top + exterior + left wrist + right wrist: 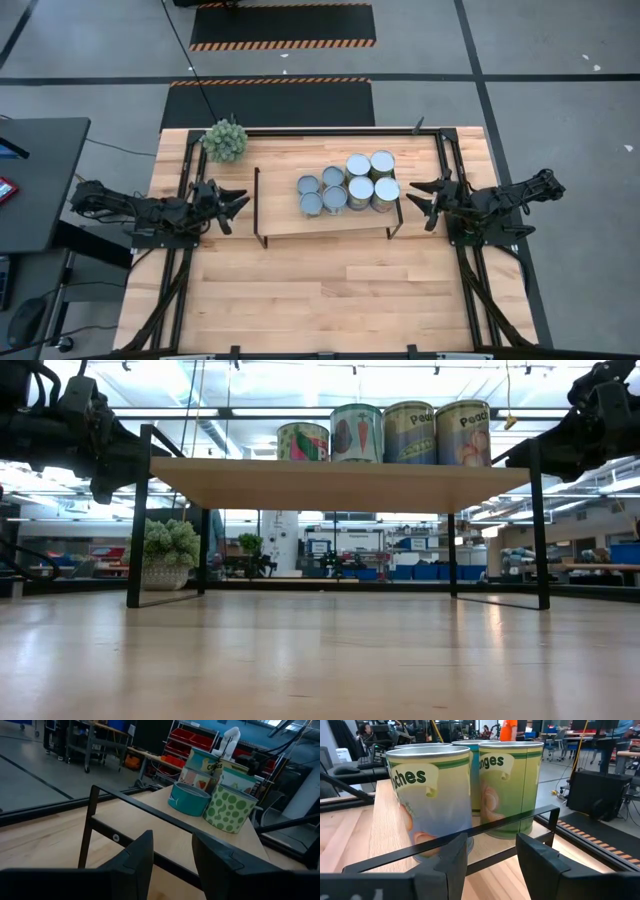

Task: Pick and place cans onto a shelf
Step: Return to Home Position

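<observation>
Going home looks best done by drawing each arm straight outward, away from the end frames of the shelf (280, 212), with no sideways swing. At left-centre of the high view the left gripper (236, 203) hangs just outside the left frame, fingers apart and empty, well apart from the cans. All 8 cans (348, 184) stand clustered from just left of the shelf's middle to its right end. At right-centre the right gripper (420, 198), fingers likewise apart and empty, sits just outside the right frame, near the closest cans, so it needs the cleaner retreat.
</observation>
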